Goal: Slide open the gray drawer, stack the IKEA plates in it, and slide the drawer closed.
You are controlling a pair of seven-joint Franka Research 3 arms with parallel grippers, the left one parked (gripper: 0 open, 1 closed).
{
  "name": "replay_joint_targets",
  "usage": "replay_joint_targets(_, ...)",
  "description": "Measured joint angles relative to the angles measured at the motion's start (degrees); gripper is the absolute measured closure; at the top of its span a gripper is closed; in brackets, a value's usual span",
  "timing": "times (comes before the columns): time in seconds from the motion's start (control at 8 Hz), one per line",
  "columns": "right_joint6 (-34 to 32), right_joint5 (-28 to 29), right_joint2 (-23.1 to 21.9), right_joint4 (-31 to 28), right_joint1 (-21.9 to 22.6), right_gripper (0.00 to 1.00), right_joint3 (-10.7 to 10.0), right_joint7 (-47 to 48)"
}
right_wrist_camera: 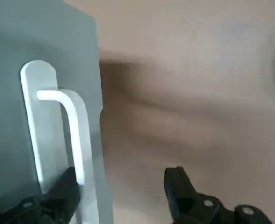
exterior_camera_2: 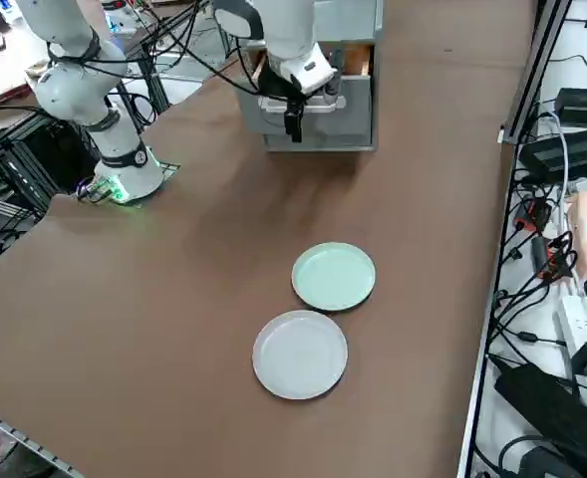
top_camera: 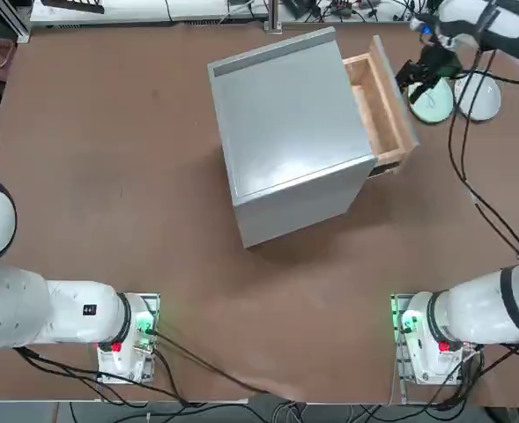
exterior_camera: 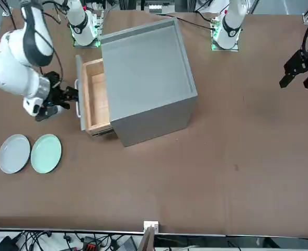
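Note:
The gray drawer (top_camera: 378, 101) stands pulled out of the boxy gray cabinet (top_camera: 290, 145), and its wooden tray (exterior_camera: 95, 94) holds nothing. My right gripper (top_camera: 415, 79) hovers just outside the drawer's front panel (right_wrist_camera: 16, 93), open and holding nothing. One finger (right_wrist_camera: 62, 191) sits against the white handle (right_wrist_camera: 76, 135), while the other finger (right_wrist_camera: 179, 186) is over bare table. The two IKEA plates lie side by side on the table beyond the gripper: the mint green one (exterior_camera: 46, 153) nearer the drawer, the whitish gray one (exterior_camera: 14, 153) farther out. They also show in the side view, mint plate (exterior_camera_2: 334, 276) and gray plate (exterior_camera_2: 300, 354).
The brown table (top_camera: 109, 176) spreads wide to the cabinet's left and front. My right arm's black cable (top_camera: 479, 194) hangs over the table's right part. The table's right edge (exterior_camera_2: 502, 249) runs close past the plates, with cables and boxes beyond it.

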Motion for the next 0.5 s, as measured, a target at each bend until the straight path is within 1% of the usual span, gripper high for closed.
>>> replay_joint_targets(0.38, -0.1, -1.2, 0.7, 1.1, -4.8, 0.0, 0.0, -4.7)
replay_joint_targets(0.5, -0.1, -1.0, 1.2, 1.5, -6.0, 0.0, 0.3, -6.6)
